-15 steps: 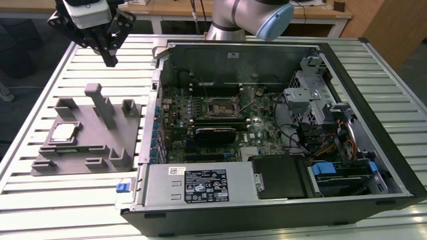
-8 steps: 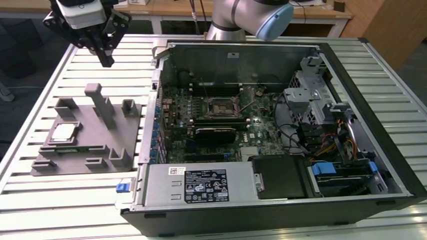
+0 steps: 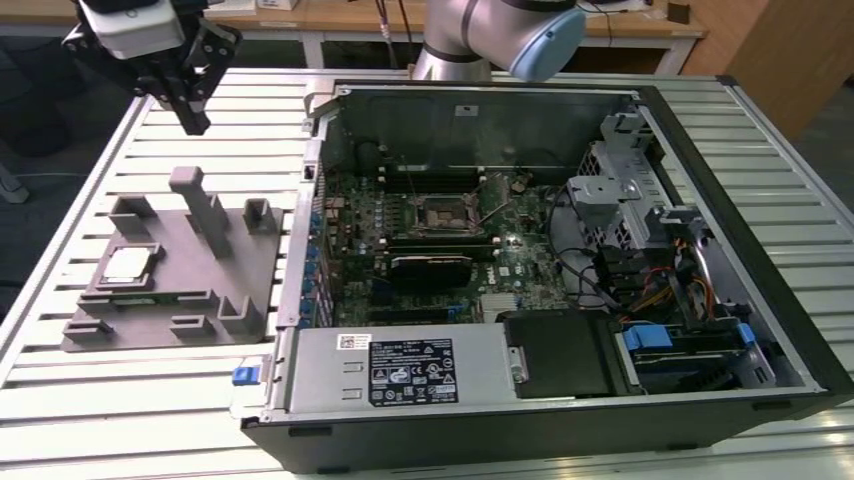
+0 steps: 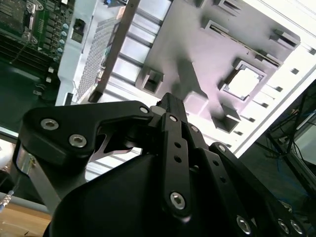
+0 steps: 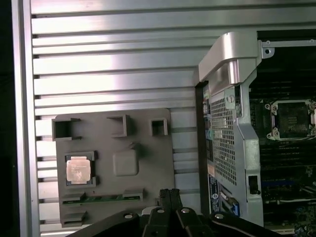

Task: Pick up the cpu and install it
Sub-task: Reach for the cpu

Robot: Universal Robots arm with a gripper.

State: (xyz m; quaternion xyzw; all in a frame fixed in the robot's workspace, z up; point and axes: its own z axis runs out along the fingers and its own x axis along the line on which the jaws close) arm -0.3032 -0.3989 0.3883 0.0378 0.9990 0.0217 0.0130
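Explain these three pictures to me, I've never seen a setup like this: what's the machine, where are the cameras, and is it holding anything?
It is a silver-and-blue robot arm ending in a black two-fingered gripper. The exterior view looks at the whole scene from off the arm. Both wrist views come from cameras riding near the gripper, looking past it. On the slatted metal table lie a grey plastic holder and an open black computer case, which shows its green motherboard with a dark square socket. The small silvery square cpu sits in a recess of the holder. The gripper hangs in the air near the holder, closed and holding nothing.
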